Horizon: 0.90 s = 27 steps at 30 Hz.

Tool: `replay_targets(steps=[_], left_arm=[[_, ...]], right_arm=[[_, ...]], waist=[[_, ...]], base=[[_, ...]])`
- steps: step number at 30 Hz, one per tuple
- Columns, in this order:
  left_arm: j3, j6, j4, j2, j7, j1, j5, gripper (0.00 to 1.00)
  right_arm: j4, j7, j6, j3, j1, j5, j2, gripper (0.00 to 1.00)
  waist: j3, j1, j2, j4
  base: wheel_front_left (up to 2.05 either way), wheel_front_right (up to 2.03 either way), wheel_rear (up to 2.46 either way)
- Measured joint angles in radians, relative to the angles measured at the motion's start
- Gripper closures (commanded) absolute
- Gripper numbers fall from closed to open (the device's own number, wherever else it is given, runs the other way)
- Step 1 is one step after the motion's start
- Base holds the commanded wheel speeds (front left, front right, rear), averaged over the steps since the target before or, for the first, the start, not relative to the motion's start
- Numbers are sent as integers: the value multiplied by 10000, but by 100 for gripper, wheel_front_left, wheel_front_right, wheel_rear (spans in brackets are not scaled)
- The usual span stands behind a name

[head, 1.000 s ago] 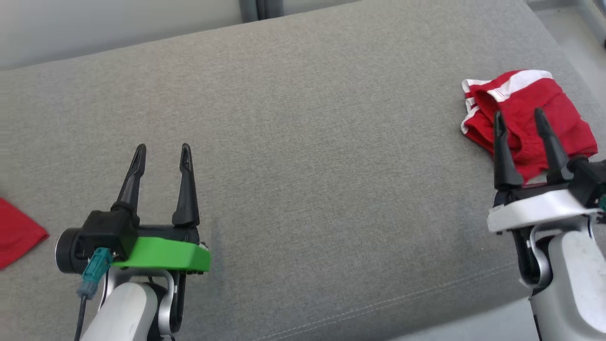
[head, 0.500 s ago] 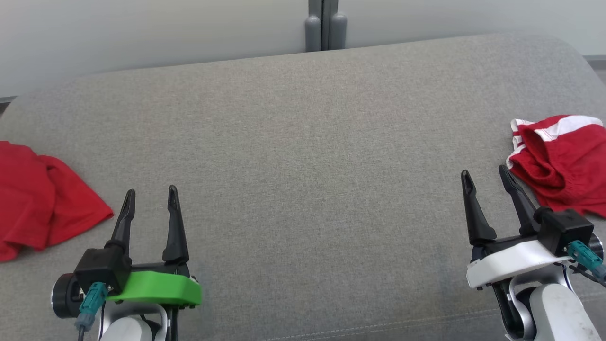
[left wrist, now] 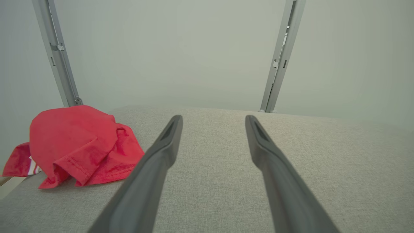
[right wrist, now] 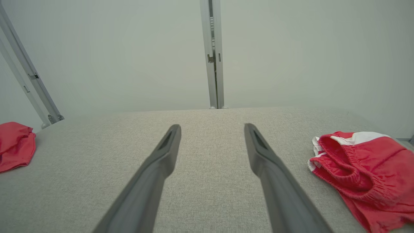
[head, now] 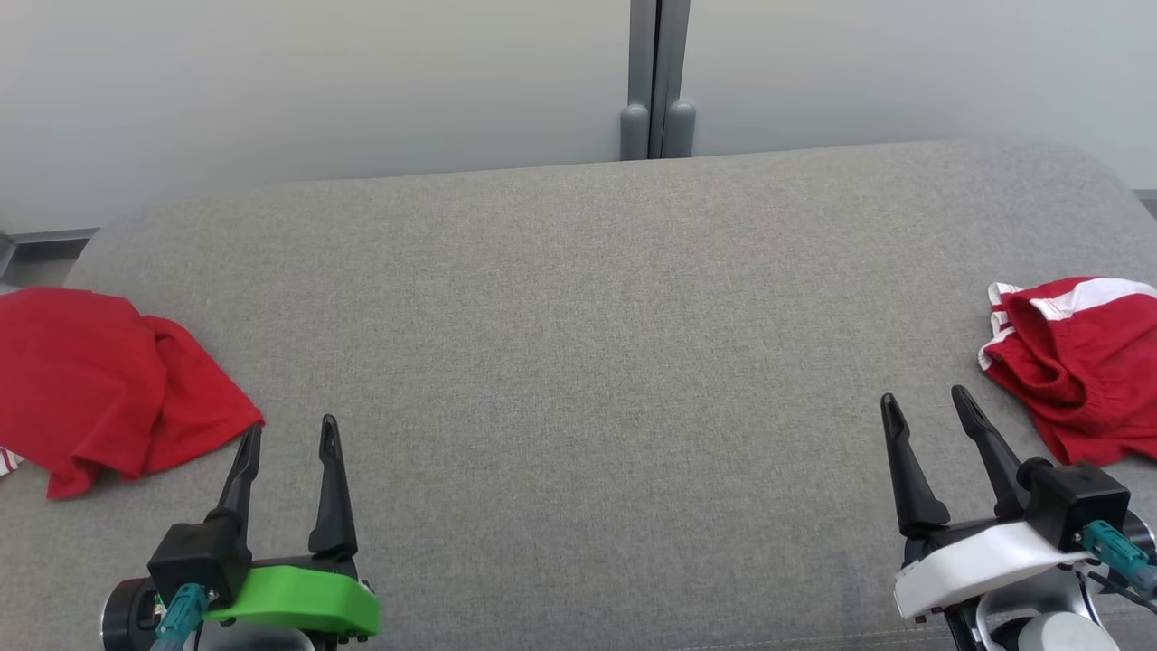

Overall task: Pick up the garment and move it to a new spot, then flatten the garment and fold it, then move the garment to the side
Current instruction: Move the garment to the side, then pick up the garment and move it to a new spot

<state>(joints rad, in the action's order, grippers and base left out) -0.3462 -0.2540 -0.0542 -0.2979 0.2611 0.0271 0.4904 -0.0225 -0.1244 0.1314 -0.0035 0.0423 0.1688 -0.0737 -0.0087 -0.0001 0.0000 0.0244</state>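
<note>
A crumpled red garment (head: pixel 99 389) lies at the left end of the grey padded surface (head: pixel 578 344); it also shows in the left wrist view (left wrist: pixel 77 142) and the right wrist view (right wrist: pixel 14 145). Red shorts with white stripes (head: pixel 1085 362) lie bunched at the right end (right wrist: pixel 365 165). My left gripper (head: pixel 291 428) is open and empty, just right of the red garment's near corner (left wrist: pixel 213 118). My right gripper (head: pixel 924 395) is open and empty, a little left of the shorts (right wrist: pixel 212 126).
A pale wall with a grey upright post (head: pixel 658 81) stands behind the surface. The surface's rounded far edge runs across the head view, and a seam marks its near edge. Bare grey fabric lies between the two grippers.
The head camera has swung left and tilted up, bringing the left garment and the wall into view. The right gripper, earlier overlapping the shorts, now stands apart to their left. Both grippers stay open.
</note>
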Motion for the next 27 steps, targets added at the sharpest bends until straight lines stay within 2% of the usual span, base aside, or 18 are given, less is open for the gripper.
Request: replay_targets(steps=[27], left_arm=[[-153, 337, -347, -67, -2, -78, 159, 0]], right_arm=[[-516, 219, 0, -169, 507, -42, 192, 0]], waist=[[-220, 0, 0, 41]], base=[[0, 0, 0]])
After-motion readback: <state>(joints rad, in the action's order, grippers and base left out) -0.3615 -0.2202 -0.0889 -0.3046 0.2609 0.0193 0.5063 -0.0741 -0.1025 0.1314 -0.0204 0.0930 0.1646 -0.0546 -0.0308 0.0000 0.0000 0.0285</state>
